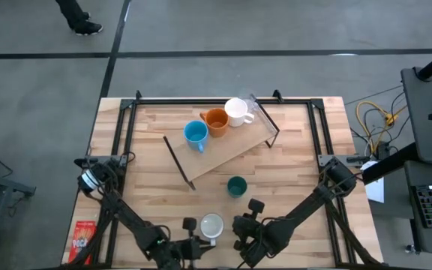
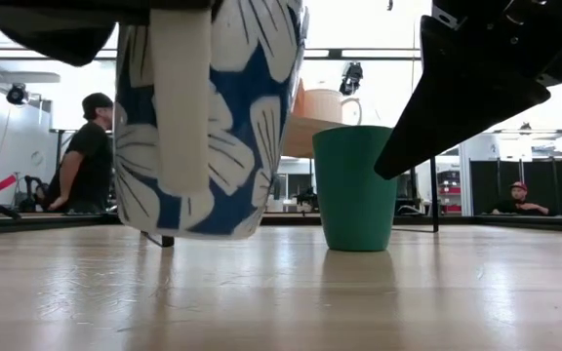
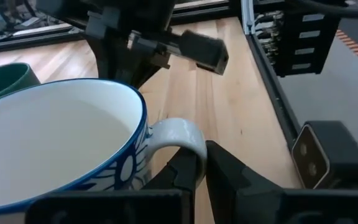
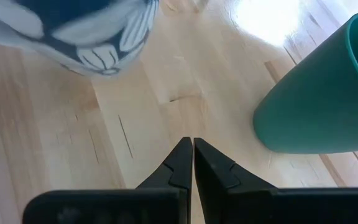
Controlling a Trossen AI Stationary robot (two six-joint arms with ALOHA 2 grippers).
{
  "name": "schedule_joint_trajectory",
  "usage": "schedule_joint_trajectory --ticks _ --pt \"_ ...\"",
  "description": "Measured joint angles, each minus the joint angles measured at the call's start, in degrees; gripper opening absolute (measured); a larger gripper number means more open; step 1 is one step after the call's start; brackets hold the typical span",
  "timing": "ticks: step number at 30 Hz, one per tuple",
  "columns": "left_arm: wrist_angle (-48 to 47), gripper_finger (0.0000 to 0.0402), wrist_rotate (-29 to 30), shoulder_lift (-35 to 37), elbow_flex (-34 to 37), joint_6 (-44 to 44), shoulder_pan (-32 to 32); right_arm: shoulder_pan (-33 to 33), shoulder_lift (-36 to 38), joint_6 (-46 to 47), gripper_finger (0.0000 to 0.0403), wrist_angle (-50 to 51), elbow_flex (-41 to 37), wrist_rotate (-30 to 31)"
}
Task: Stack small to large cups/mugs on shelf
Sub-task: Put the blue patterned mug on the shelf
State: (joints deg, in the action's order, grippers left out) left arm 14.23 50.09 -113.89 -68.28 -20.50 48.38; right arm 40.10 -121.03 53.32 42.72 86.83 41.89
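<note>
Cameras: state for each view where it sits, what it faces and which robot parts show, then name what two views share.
High view: overhead, straight down on the shelf and both arms.
Low view: table height, level across the blue-and-white floral mug and teal mug; arm parts overhead.
Left wrist view: on the left arm; left gripper shut on the floral mug's handle.
Right wrist view: on the right arm, down at the tabletop; right gripper shut, empty.
All four views show both mugs.

Past my desk (image 1: 298,157) two people are in the room — one in a dark cap (image 2: 84,156), another far off (image 2: 517,198). A red packet (image 1: 84,238) lies beside my desk's corner — yellow cables (image 1: 373,120) coil on the floor.
</note>
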Motion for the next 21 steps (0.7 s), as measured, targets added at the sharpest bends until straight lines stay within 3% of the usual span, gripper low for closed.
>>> schedule_joint_trajectory --ticks 7,17,21 --pt "-0.1 0.0003 2.9 5.5 0.1 5.5 0.6 0.0 0.0 0.0 0.0008 -0.1 0.0 0.0" --pt "-9.3 0.0003 15.0 19.7 0.9 12.4 2.0 0.3 0.0 0.0 0.0008 -0.2 0.0 0.2" --pt "-9.8 0.0003 16.8 24.8 2.2 15.1 1.9 0.3 0.0 0.0 0.0008 -0.2 -0.1 0.2"
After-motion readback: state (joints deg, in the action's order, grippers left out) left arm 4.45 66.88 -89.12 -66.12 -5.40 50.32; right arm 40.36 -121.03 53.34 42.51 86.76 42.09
